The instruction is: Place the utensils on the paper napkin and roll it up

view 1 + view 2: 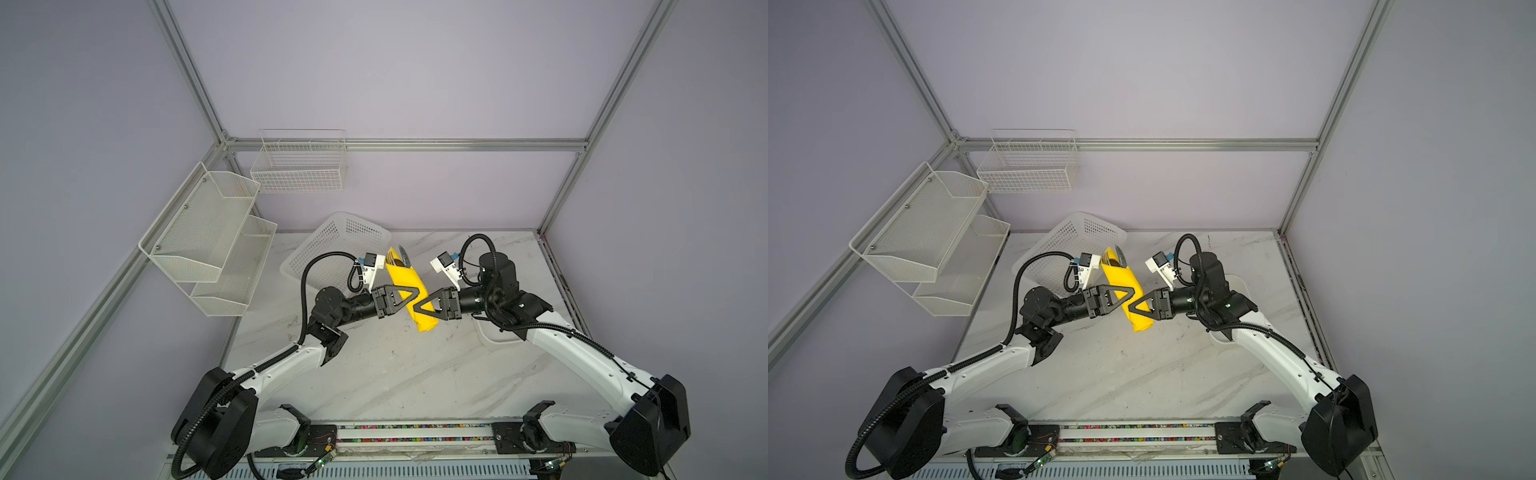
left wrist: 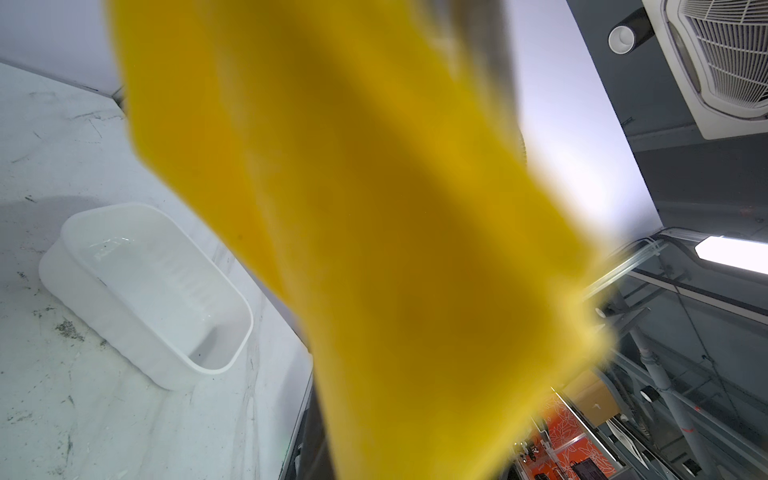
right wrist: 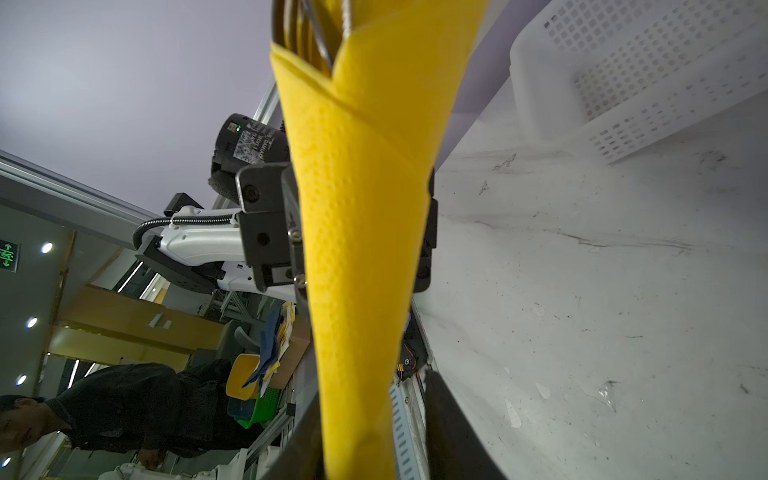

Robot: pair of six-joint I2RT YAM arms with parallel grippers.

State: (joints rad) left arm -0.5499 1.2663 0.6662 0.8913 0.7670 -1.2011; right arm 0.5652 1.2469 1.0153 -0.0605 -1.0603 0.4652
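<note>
Roll: yellow embossed paper napkin (image 1: 401, 276) around silver metal utensils (image 1: 402, 253), beside white perforated basket (image 1: 332, 245).
Left gripper (image 1: 413, 291): pinching napkin.
Right gripper (image 1: 417, 309): unclear.

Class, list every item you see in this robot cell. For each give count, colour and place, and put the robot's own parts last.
paper napkin: one, yellow, rolled, held above the table between both grippers
utensils: count unclear, silver, ends poking out of the roll's far end
perforated basket: one, white, back of the table
plastic tray: one, white, on the table under the right arm
mesh shelf: one, white, two tiers, left wall
wire basket: one, white, back wall
table: one, white marble
left gripper: one, black, jaws shut on the roll
right gripper: one, black, jaws either side of the roll, gap on one side
</note>
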